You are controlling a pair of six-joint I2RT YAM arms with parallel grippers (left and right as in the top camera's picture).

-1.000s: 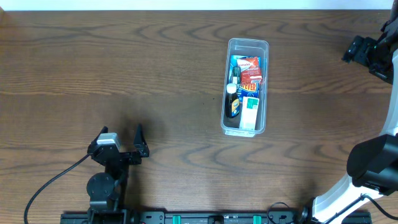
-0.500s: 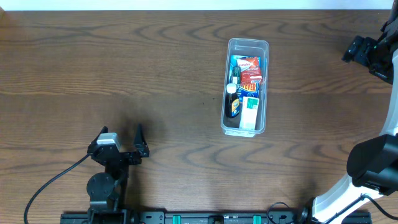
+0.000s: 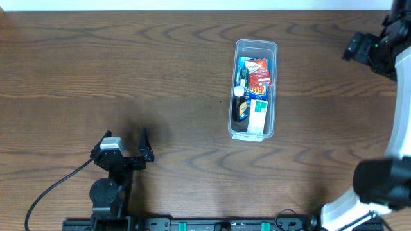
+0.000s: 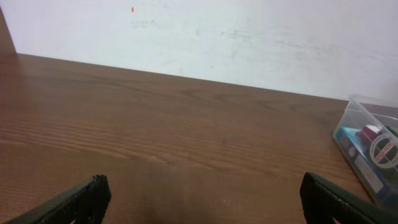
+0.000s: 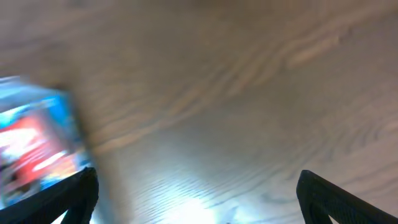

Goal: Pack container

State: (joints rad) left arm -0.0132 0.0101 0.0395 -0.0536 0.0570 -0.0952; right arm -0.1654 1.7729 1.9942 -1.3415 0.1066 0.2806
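Note:
The container [image 3: 254, 133] is a clear, long plastic bin right of the table's middle. In it lie a red box [image 3: 259, 72], a green and white box [image 3: 258, 115] and a dark bottle [image 3: 240, 108] with a white cap. Its far end also shows at the right edge of the left wrist view [image 4: 357, 118]. My left gripper [image 3: 125, 136] is open and empty near the front left, far from the bin; its jaws stand wide apart in the left wrist view [image 4: 205, 202]. My right gripper [image 3: 357, 47] hangs at the far right, beside the bin, open and empty [image 5: 196, 199].
The right wrist view is blurred by motion; a blue and red shape [image 5: 34, 146] shows at its left edge. A white wall [image 4: 249, 37] stands behind the table's far edge. A black cable [image 3: 58, 186] trails from the left arm's wrist.
My right gripper has moved left and slightly up, towards the bin. The left arm and the bin's contents have not moved.

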